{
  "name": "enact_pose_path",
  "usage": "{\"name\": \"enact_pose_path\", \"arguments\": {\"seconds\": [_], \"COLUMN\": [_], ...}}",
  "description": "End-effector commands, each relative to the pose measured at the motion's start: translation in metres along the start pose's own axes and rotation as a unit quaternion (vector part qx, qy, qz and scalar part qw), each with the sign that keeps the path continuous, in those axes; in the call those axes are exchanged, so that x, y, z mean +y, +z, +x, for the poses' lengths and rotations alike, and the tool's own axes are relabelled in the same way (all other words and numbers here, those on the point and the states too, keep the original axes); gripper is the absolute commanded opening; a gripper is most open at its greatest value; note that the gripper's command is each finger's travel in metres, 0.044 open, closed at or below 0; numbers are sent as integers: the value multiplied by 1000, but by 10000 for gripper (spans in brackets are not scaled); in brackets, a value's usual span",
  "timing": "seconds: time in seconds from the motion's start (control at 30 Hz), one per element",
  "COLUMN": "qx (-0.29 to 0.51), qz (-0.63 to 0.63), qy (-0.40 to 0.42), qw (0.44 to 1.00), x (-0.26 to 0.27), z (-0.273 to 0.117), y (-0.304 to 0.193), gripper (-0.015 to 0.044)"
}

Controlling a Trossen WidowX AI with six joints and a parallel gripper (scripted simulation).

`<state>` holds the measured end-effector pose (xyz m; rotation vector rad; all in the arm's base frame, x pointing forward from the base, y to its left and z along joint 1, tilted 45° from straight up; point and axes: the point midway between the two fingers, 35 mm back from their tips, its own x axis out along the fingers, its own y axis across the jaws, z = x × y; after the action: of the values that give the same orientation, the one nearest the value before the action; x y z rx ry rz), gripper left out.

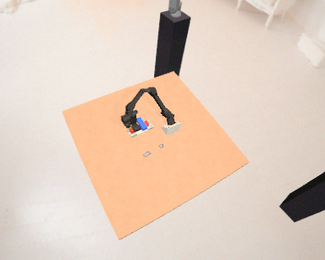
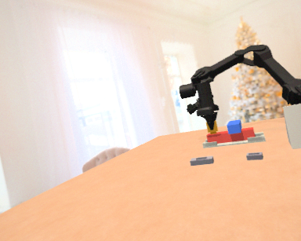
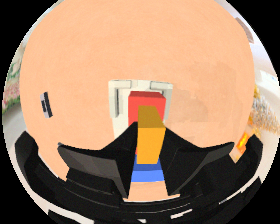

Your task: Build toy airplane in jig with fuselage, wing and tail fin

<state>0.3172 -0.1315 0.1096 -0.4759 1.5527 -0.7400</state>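
The red fuselage [image 2: 246, 133] [image 3: 135, 107] lies in the pale cradle [image 2: 257, 139] [image 3: 120, 125] and looks level. The blue wing [image 1: 142, 124] [image 2: 234, 127] [image 3: 148, 175] lies across the top of the fuselage; its tab and socket are hidden. My gripper [image 2: 212, 127] [image 3: 150, 131] is shut on the yellow tail fin [image 2: 214, 131] [image 3: 150, 147] and points down over the fuselage's tail end, at its left in the exterior view. The fin is upright, with its lower end at or just above the fuselage top. Whether its tab is in the socket cannot be seen.
Two small grey holders, the larger [image 1: 146, 153] [image 2: 201, 161] and the smaller [image 1: 161, 146] [image 2: 255, 156], lie on the table in front of the cradle. The arm's pale base block [image 1: 172, 129] [image 2: 299, 126] stands to the cradle's right. The wing is close beside my fingers.
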Motion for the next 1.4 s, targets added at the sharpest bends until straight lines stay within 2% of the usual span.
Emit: {"name": "enact_pose_path", "arguments": {"seconds": [0.0,0.13,0.3,0.33,0.47,0.8,1.0,1.23,1.37], "qx": [2,2,1,1,1,1,1,-2,-2], "qz": [-2,-2,1,1,1,1,1,-11,-13], "qy": [-2,-2,-1,-1,-1,-1,-1,-1,-2], "qw": [1000,1000,1000,1000,1000,1000,1000,1000,1000], "x": [0,0,-1,-1,-1,-1,0,1,1], "z": [3,3,2,2,2,2,0,-81,-89], "y": [-2,-2,0,0,0,0,0,1,2], "gripper": [65,65,31,5,0,260,260,260,260]}}
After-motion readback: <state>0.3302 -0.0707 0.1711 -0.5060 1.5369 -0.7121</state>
